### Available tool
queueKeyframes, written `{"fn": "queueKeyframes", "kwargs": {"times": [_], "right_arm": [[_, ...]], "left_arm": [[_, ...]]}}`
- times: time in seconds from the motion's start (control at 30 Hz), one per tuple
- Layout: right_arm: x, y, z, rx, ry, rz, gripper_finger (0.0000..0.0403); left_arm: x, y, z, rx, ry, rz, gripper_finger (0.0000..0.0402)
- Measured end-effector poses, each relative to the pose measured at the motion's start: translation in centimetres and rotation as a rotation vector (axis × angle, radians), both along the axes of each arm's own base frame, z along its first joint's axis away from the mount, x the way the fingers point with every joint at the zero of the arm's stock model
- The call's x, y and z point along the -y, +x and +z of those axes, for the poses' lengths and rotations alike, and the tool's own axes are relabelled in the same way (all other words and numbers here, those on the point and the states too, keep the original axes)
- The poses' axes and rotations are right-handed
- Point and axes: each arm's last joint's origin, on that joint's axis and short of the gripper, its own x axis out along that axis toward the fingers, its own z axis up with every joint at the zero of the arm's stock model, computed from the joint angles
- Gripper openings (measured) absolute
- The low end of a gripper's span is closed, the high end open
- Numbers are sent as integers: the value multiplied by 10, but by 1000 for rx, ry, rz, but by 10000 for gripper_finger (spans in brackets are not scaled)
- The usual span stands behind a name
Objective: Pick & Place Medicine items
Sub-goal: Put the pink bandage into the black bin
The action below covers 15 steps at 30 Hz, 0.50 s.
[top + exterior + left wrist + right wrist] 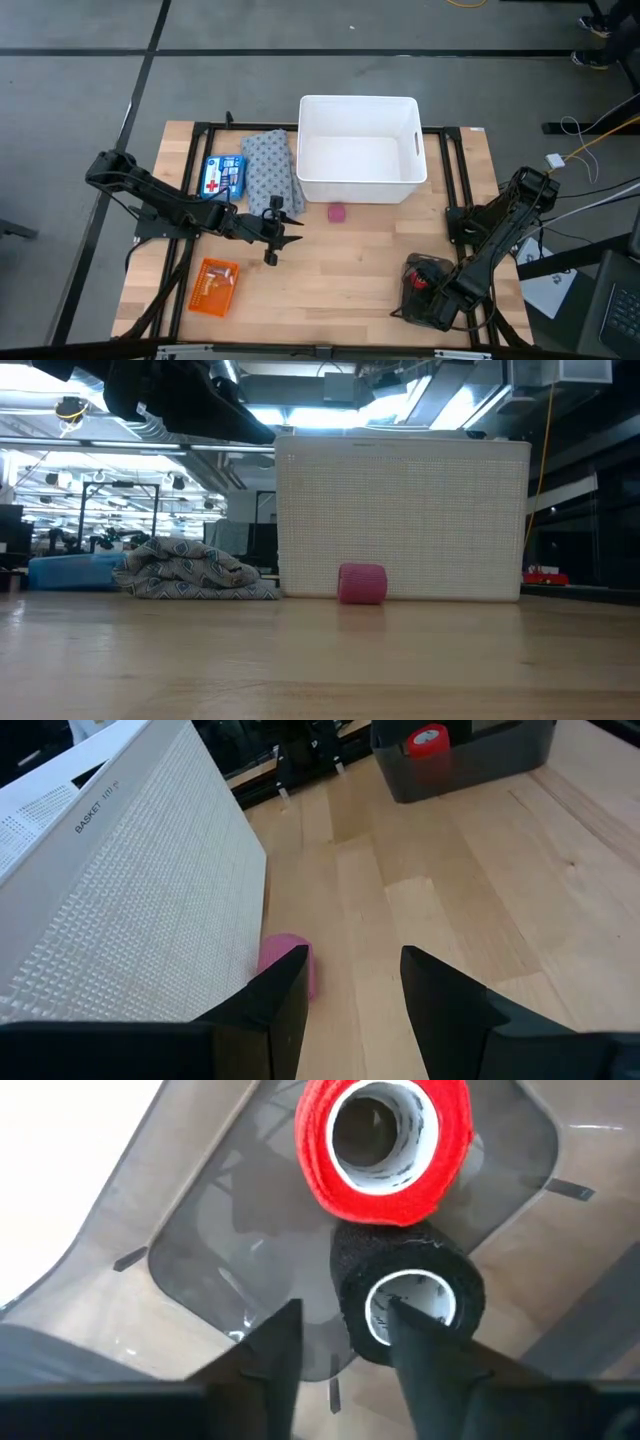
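The flat blue box with a red cross (222, 176) lies on the table's left side, beside the grey patterned cloth (270, 172); in the low view the box (70, 571) shows at the far left. My left gripper (355, 970) hovers open over the middle of the table (292, 228), pointing toward the right edge, with nothing between its fingers. My right gripper (345, 1330) points down, open, into a dark bin (425, 285) at the near right. A red roll (385, 1145) and a black roll (410, 1295) lie in that bin. My right gripper has one finger (425, 1355) in front of the black roll's open end (440, 1305). I cannot tell whether it touches the roll. The roll lies on the bin's floor next to the red roll.
A white basket (358, 148) stands at the far middle of the table. A pink roll (338, 212) lies just in front of it, ahead of my left gripper (290, 965). An orange basket (214, 287) lies near the front left. Bare wood lies between the arms.
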Motion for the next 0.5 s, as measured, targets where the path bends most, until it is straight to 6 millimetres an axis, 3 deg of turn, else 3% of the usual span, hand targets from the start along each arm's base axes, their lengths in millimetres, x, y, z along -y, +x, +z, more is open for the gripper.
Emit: {"fn": "queueKeyframes", "kwargs": {"times": [0.23,0.5], "right_arm": [[-3,1,0,-19,47,4,219],[-8,2,5,-76,125,12,223]], "left_arm": [[0,0,0,0,1,0,157],[0,0,0,0,1,0,157]]}}
